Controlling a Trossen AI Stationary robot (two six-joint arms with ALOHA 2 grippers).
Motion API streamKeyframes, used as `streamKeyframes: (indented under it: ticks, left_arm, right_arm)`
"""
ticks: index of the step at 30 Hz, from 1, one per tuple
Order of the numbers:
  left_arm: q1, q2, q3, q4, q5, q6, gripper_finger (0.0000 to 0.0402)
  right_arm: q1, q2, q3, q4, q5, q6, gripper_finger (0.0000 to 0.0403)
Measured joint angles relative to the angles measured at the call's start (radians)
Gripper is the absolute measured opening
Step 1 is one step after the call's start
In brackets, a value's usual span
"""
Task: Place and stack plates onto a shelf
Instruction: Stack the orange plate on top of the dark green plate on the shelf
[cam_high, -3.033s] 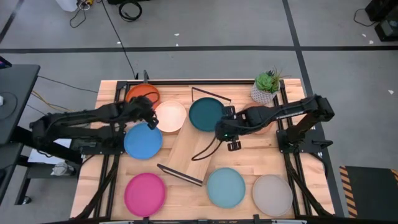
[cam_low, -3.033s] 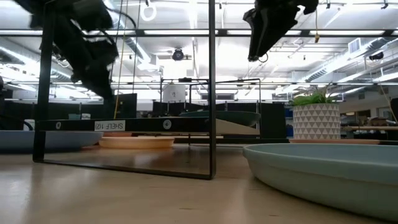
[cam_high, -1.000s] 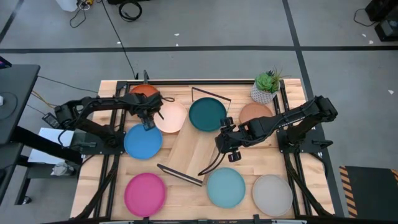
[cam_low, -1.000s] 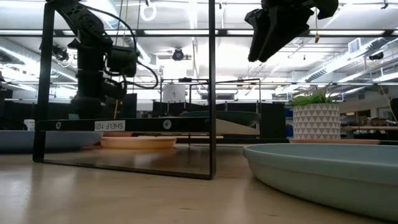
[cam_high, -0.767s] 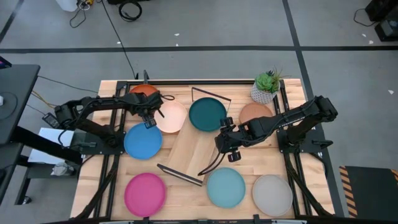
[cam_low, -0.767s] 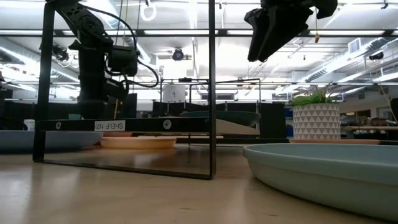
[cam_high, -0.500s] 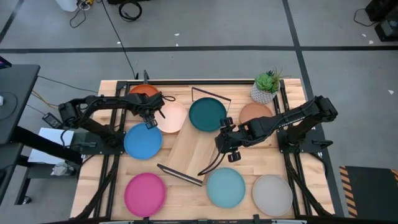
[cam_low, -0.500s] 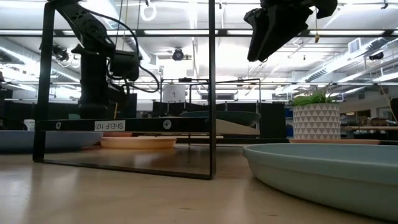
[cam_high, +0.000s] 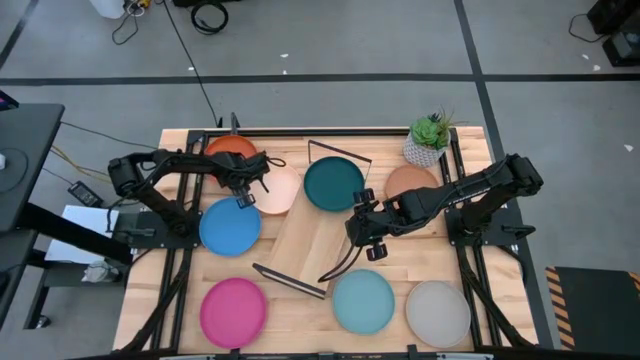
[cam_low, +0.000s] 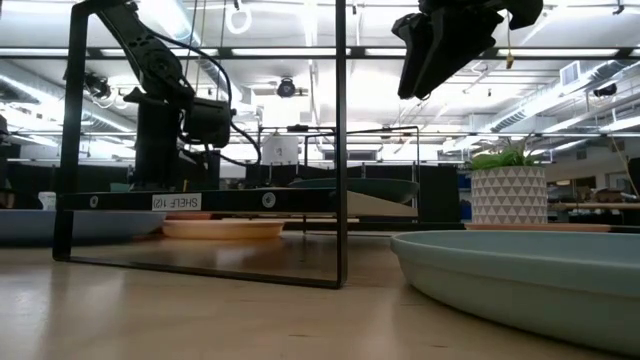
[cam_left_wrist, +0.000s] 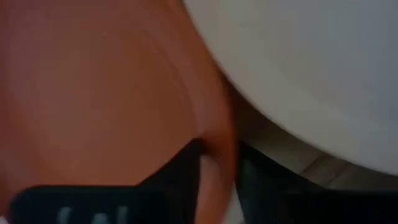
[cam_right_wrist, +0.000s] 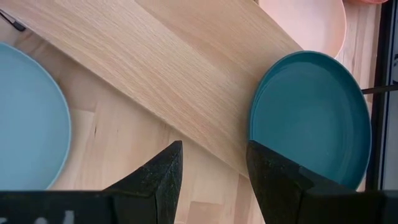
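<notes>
My left gripper (cam_high: 247, 178) is down at the orange plate (cam_high: 228, 148), on the side next to the cream plate (cam_high: 280, 190), and is shut on the orange rim. My right gripper (cam_high: 366, 232) hangs open above the shelf (cam_high: 305, 245), a light-wood board lying slantwise on the table with black wire frames at both ends. The dark teal plate (cam_high: 333, 183) lies with one side on the board's far end. The blue (cam_high: 230, 227), terracotta (cam_high: 412, 182), pink (cam_high: 233, 312), light blue (cam_high: 362, 300) and grey (cam_high: 437, 312) plates lie flat on the table. My left gripper (cam_left_wrist: 217, 169) has the orange plate's rim (cam_left_wrist: 214, 140) pinched between its two fingers, one finger inside the plate and one outside, on the side facing the cream plate (cam_left_wrist: 311, 68). It comes from above, pointing down. Whether the plate is off the table I cannot tell.
A potted plant (cam_high: 428, 140) stands at the table's far right corner, beside the terracotta plate. Black arm frames run along both sides of the table. The shelf's wire frames (cam_high: 338, 155) stand up at the board's ends. Bare wood shows between the pink and light blue plates.
My left gripper has come down and moved slightly toward the far edge, onto the orange plate's rim, while its arm has folded in closer to the table. My right gripper has moved slightly toward the near edge above the shelf.
</notes>
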Motion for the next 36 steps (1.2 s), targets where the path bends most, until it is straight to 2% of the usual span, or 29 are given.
streamKeyframes:
  ticks: [2, 4, 12, 18, 23, 29, 33, 36]
  left_arm:
    - [0.0, -0.003, 0.004, -0.006, -0.017, 0.0, 0.0035]
    - [-0.001, -0.01, 0.011, -0.027, -0.026, -0.004, 0.0015]
    - [-0.03, -0.04, 0.112, -0.233, -0.006, -0.008, 0.0016]
    - [-0.147, -0.127, 0.248, -0.453, 0.012, 0.006, 0.0016]
    - [-0.323, -0.227, 0.313, -0.543, 0.072, 0.142, 0.0016]
    - [-0.555, -0.317, 0.32, -0.543, 0.084, 0.433, 0.0016]
    - [-0.664, -0.323, 0.32, -0.459, 0.05, 0.549, 0.0019]
    - [-0.699, -0.321, 0.32, -0.342, 0.007, 0.623, 0.0017]
  right_arm:
    - [0.0, 0.0, 0.0, 0.001, 0.0, 0.0, 0.0183]
    - [0.0, 0.0, 0.0, 0.002, 0.0, 0.0, 0.0183]
    - [0.0, 0.0, 0.0, 0.001, 0.0, 0.0, 0.0183]
    - [0.0, -0.003, 0.001, -0.042, 0.03, 0.005, 0.0183]
    - [0.0, -0.03, 0.002, -0.073, 0.037, 0.024, 0.0183]
    - [0.001, -0.085, 0.002, -0.087, 0.062, 0.061, 0.0183]
    - [0.001, -0.112, 0.003, -0.071, 0.062, 0.064, 0.0183]
    - [0.001, -0.118, 0.003, -0.06, 0.063, 0.064, 0.0183]
